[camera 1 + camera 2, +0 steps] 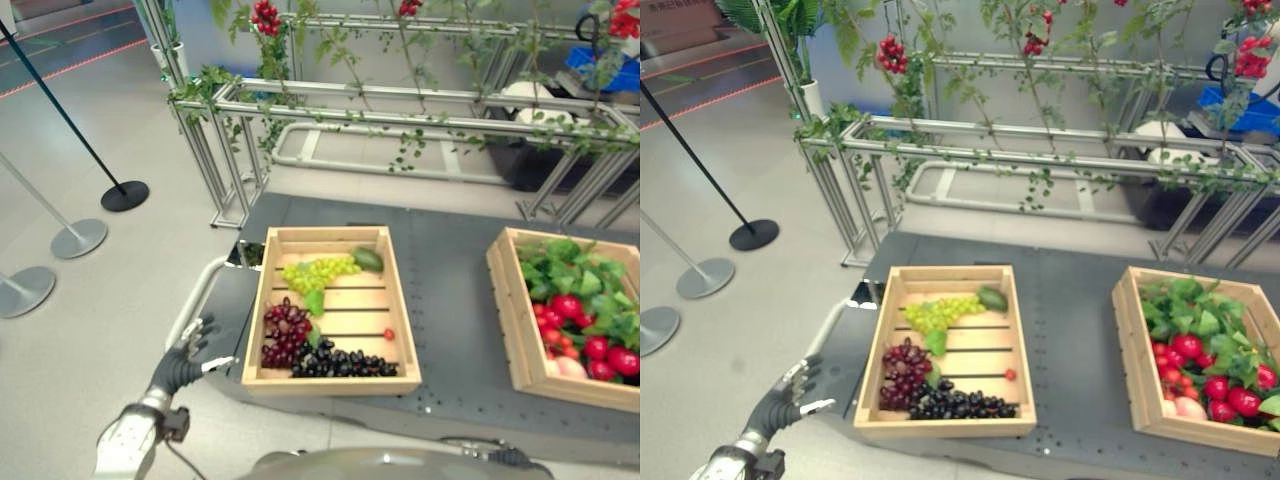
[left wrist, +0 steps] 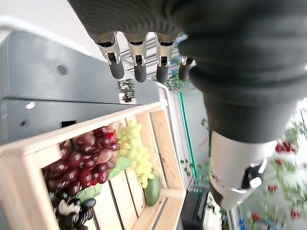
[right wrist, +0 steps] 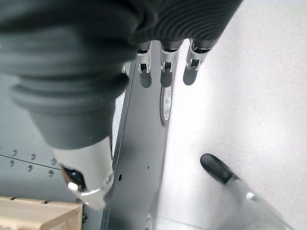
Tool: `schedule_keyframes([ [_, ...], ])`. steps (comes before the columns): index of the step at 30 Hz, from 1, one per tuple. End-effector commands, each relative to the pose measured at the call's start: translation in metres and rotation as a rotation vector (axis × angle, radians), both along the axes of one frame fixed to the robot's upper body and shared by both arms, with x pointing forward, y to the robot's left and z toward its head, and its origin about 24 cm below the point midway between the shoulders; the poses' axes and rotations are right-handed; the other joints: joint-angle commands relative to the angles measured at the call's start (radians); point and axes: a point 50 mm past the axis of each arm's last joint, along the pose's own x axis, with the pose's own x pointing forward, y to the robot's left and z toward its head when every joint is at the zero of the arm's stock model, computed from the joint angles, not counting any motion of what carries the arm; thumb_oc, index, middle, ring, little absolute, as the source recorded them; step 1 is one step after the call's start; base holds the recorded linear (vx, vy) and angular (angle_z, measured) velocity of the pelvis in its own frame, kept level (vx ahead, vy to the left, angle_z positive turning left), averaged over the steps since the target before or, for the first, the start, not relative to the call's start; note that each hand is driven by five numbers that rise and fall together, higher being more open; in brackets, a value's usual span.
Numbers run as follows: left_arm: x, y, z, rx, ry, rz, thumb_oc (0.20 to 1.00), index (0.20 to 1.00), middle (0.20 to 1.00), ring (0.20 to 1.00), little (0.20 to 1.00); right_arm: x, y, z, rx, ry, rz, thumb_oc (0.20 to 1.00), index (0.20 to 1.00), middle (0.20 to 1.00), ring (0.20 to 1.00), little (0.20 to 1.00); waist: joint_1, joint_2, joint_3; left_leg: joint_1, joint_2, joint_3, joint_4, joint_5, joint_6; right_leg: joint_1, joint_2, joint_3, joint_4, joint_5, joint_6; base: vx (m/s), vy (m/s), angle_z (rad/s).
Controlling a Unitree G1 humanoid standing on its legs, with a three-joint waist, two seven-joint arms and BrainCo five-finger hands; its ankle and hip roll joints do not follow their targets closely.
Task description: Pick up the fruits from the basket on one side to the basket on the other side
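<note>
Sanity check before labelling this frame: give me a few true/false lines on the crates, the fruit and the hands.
1. The left hand holds a bunch of grapes. False: it hangs open beside the left crate, holding nothing.
2. The left crate holds green grapes, red grapes and black grapes. True.
3. The right crate is empty. False: it holds leaves and red fruit.
4. Both crates sit on the dark table. True.
5. The right hand grips a crate's edge. False: its fingers are straight, over the table's edge and the floor.
</note>
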Motion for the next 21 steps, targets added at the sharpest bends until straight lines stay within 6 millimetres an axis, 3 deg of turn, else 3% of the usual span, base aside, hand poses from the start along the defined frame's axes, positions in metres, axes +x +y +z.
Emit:
schedule_keyframes([
  [1,0.033,-0.001,0.034,0.246,-0.184,-0.082,1.0,1.0,1.0,1.0,1.0,0.006,0.005,-0.001,-0.003,0.002,0.039,1.0,1.0,1.0,1.0,1.0,-0.012,-0.025,-0.045,-0.037,0.048,0.025,0.014,-0.001,-0.073,-0.047,-0.072,-0.019,0.002,0.043,0.035,0.05,-0.003,-0.02],
  [4,0.046,0.005,0.043,0.37,-0.224,-0.083,1.0,1.0,1.0,1.0,1.0,0.006,0.01,-0.003,0.008,0.007,0.063,1.0,1.0,1.0,1.0,1.0,-0.026,-0.027,-0.047,-0.033,0.048,0.03,0.009,0.0,-0.075,-0.049,-0.071,-0.012,-0.001,0.044,0.034,0.04,-0.006,-0.04],
  [5,0.061,0.013,0.056,0.499,-0.247,-0.093,1.0,1.0,1.0,1.0,1.0,0.002,0.014,-0.004,0.023,0.02,0.096,1.0,1.0,1.0,1.0,1.0,-0.044,-0.028,-0.048,-0.032,0.049,0.039,0.007,0.0,-0.078,-0.055,-0.068,-0.002,-0.002,0.044,0.035,0.03,-0.002,-0.05],
  [9,0.082,0.017,0.069,0.612,-0.294,-0.072,1.0,1.0,1.0,1.0,1.0,-0.001,0.017,-0.005,0.036,0.037,0.131,1.0,1.0,1.0,1.0,1.0,-0.069,-0.035,-0.046,-0.034,0.049,0.055,0.001,-0.001,-0.077,-0.074,-0.067,0.022,-0.002,0.047,0.036,0.02,-0.002,-0.13],
  [14,0.105,0.02,0.062,0.697,-0.223,-0.066,1.0,1.0,1.0,1.0,1.0,-0.006,0.018,-0.006,0.045,0.059,0.155,1.0,1.0,1.0,1.0,1.0,-0.101,-0.048,-0.037,-0.042,0.052,0.075,-0.003,-0.001,-0.076,-0.098,-0.058,0.047,-0.002,0.048,0.035,0.02,-0.007,-0.17],
  [21,0.116,0.036,0.052,0.766,-0.102,-0.024,1.0,1.0,1.0,1.0,1.0,-0.005,0.019,-0.006,0.056,0.051,0.156,1.0,1.0,1.0,1.0,1.0,-0.122,-0.067,-0.018,-0.068,0.064,0.104,0.015,-0.01,-0.072,-0.146,-0.044,0.088,0.006,0.05,0.031,0.01,-0.023,-0.17],
])
